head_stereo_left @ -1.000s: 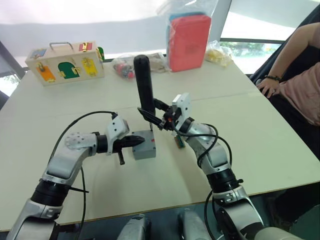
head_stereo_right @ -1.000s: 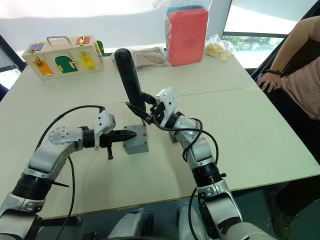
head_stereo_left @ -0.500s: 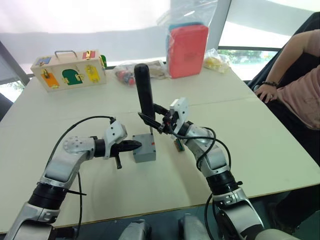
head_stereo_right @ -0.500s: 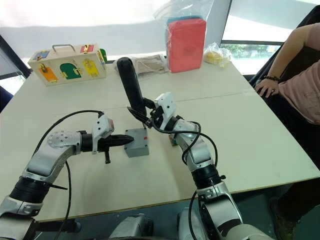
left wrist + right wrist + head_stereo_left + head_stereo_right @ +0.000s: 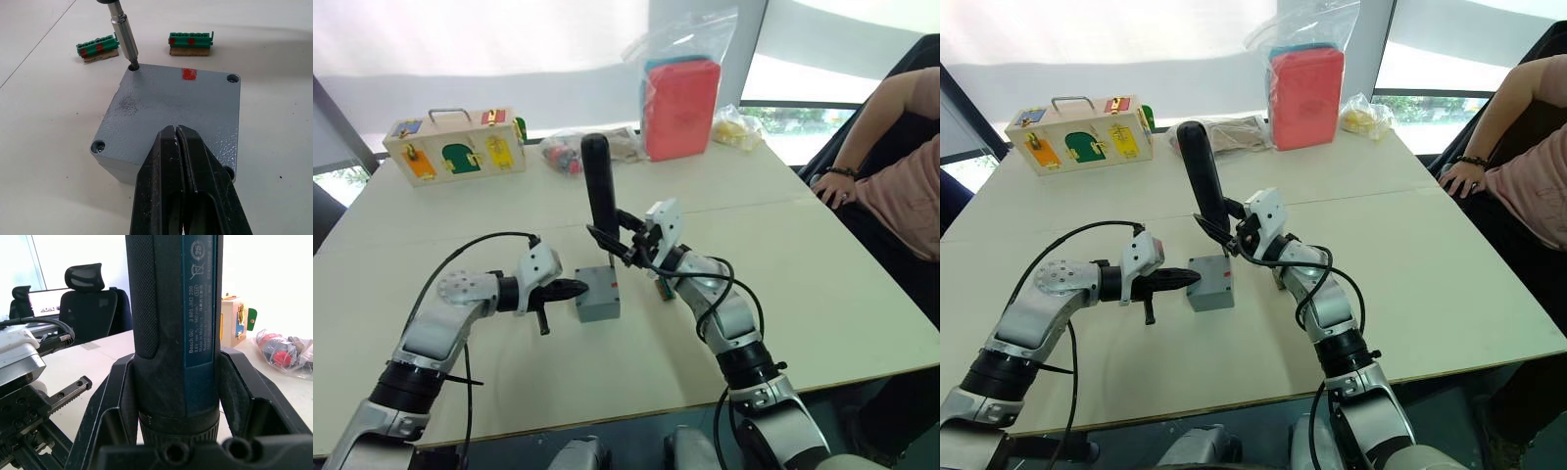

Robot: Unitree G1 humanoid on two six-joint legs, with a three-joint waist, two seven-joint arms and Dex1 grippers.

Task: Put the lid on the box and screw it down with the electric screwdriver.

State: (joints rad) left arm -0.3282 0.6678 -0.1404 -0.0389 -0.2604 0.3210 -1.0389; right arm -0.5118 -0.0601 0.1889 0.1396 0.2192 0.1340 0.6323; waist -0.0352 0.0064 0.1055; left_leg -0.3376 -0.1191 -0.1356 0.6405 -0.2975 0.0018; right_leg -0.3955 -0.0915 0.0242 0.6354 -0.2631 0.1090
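The grey lid (image 5: 171, 103) with a red mark lies flat on the grey box (image 5: 597, 299), corners lined up. My left gripper (image 5: 176, 128) is shut, empty, its tips touching the lid's near edge; in the head view it reaches the box from the left (image 5: 579, 288). The dark electric screwdriver (image 5: 599, 191) stands almost upright, with my right gripper (image 5: 619, 243) shut on its lower body (image 5: 171, 308). Its metal bit (image 5: 124, 34) sits in the screw hole at one of the lid's far corners. The box's inside is hidden.
Two green connector pieces (image 5: 98, 47) (image 5: 190, 40) lie just right of the box. At the table's far side stand a wooden latch box (image 5: 458, 145), a bag of small parts (image 5: 563, 152), a red pouch in plastic (image 5: 682, 93) and a yellow bag (image 5: 739, 101). A person (image 5: 901, 166) sits at the right.
The camera has shifted a little. Both grippers, the box and the screwdriver keep their places relative to each other.
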